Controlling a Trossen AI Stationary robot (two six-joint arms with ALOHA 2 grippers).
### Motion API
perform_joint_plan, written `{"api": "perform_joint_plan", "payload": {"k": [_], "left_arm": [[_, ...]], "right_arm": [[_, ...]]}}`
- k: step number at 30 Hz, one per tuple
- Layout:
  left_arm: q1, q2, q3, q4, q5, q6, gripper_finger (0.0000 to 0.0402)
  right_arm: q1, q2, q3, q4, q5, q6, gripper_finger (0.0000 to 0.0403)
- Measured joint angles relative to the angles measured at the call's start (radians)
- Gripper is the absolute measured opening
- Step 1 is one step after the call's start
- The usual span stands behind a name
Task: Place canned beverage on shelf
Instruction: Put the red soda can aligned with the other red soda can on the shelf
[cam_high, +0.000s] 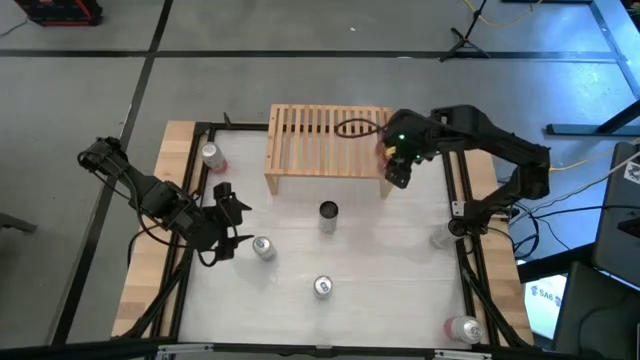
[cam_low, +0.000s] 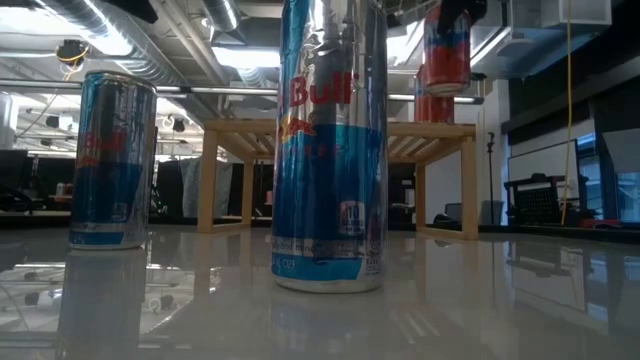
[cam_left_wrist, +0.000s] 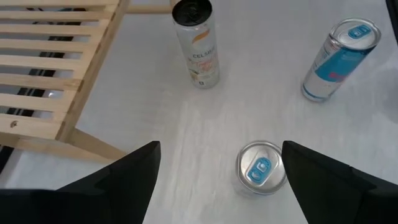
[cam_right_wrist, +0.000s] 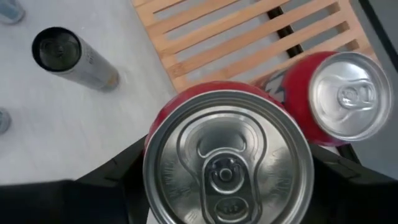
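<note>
My right hand (cam_right_wrist: 227, 186) pinched the red can (cam_right_wrist: 227, 165) mid-body over the shelf (cam_high: 325, 150); slick, stiff, probably heavy. Left hand (cam_left_wrist: 217, 180) sat spread.

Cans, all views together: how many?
8. Six stand on the table; one red can on the shelf; a held can in the right gripper. More may be hidden.

The shelf (cam_high: 328, 150) stands at the far middle of the surface (cam_high: 380, 270). One can (cam_right_wrist: 339, 96) stands on the shelf's right end, and the right claw (cam_high: 396, 160) holds a second can (cam_right_wrist: 227, 158) above that same end, just beside the first. In front of the shelf stands a tall can (cam_high: 328, 214); nearer and to the left, another can (cam_high: 263, 247) sits beside the left claw (cam_high: 232, 225)
</note>
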Motion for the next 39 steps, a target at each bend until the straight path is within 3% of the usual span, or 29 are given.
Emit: {"api": "perform_joint_plan", "payload": {"k": [7,12,17,24,39], "left_arm": [[0.000,0.000,0.000,0.000,-0.001,0.000,0.0324],[0.000,0.000,0.000,0.000,-0.001,-0.024,0.0324],[0.000,0.000,0.000,0.000,0.000,-0.027,0.0324],[0.000,0.000,0.000,0.001,0.005,-0.027,0.0324],[0.000,0.000,0.000,0.034,-0.015,-0.029,0.0324]], "right_arm": [[0.002,-0.021,-0.005,-0.002,0.002,-0.014,0.0276],[0.002,-0.150,-0.159,0.020,-0.027,0.059,0.0276],[0.002,-0.274,-0.303,0.207,-0.054,0.113,0.0276],[0.000,-0.242,-0.368,0.240,-0.051,0.066,0.0276],[-0.145,-0.182,-0.369,0.305,-0.088,-0.060,0.0276]]}}
